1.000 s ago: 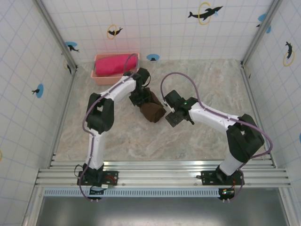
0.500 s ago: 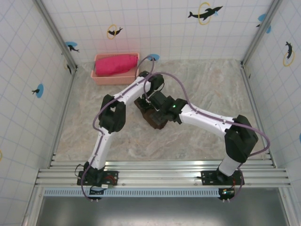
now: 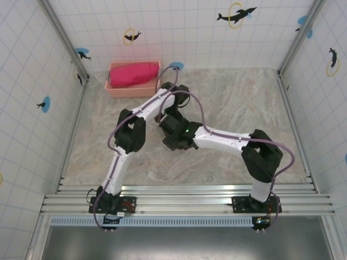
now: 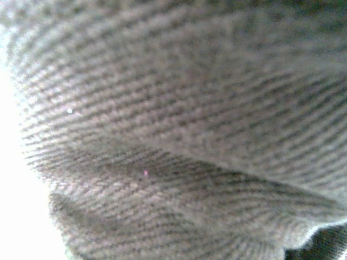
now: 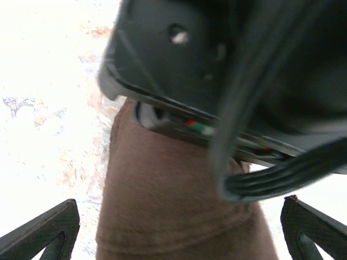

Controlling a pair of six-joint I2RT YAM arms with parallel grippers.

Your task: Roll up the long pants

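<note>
The long pants (image 5: 162, 206) are a dark brown rolled bundle at the middle of the table. In the top view both grippers cover most of it. Brown ribbed cloth of the pants (image 4: 173, 108) sits right against the left wrist camera, and that gripper's own fingers are hidden. My left gripper (image 3: 165, 116) rests on the far end of the bundle, and its dark body with a cable (image 5: 217, 65) lies on top of the cloth. My right gripper (image 5: 176, 238) (image 3: 173, 136) stands open, one fingertip on each side of the roll.
A pink bin (image 3: 115, 89) holding a bright pink-red cloth (image 3: 133, 74) stands at the back left against the tiled wall. The two grippers meet closely over the bundle. Bare marble tabletop (image 3: 244, 103) lies to the right and in front.
My right arm has swung left from beside the bundle to over it, jaws still wide. The left arm's elbow and wrist shifted a little to the right and stayed on the pants.
</note>
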